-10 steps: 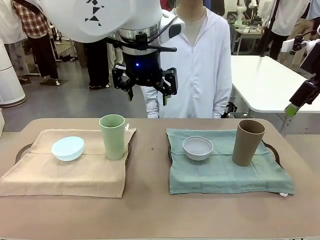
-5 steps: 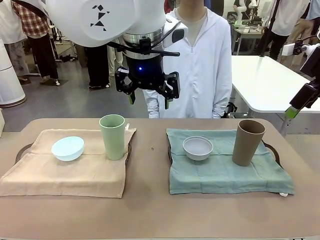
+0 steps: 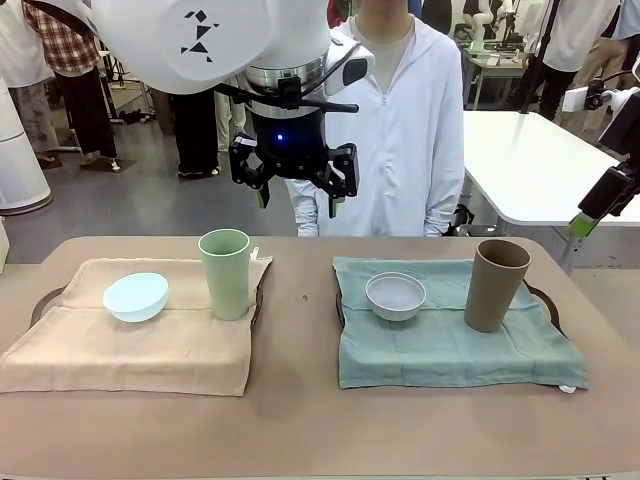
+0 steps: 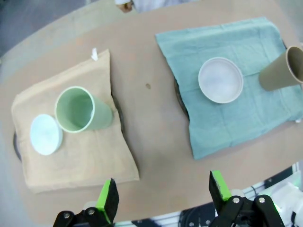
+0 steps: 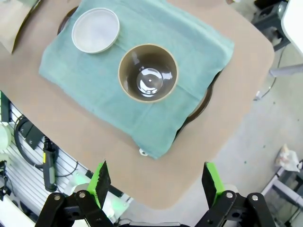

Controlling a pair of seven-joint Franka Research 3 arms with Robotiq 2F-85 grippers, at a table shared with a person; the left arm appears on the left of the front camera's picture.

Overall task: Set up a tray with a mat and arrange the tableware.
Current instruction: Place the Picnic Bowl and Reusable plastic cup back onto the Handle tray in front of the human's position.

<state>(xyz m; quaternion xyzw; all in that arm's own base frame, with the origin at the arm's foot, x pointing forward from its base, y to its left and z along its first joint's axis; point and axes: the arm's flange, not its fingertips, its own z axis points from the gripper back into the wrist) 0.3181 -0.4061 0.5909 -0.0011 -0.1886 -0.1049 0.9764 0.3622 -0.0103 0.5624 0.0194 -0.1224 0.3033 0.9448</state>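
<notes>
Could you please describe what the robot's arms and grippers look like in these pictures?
The left arm is glossy white with a black geometric marking, a blue light and a black cable at the wrist. Both the left gripper and the right gripper are black, two-fingered, with green pads.

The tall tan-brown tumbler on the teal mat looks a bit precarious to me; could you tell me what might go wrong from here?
1. The tall tan-brown tumbler stands upright on the soft, wrinkled teal cloth mat; a sideways nudge could tip it, perhaps onto the whitish-grey round bowl.
2. The pale green tall tumbler stands at the beige cloth mat's far corner, below the open left gripper; a careless descent might knock it.
3. Both mats overhang their trays, so dragging tableware may pull the cloth.
</notes>
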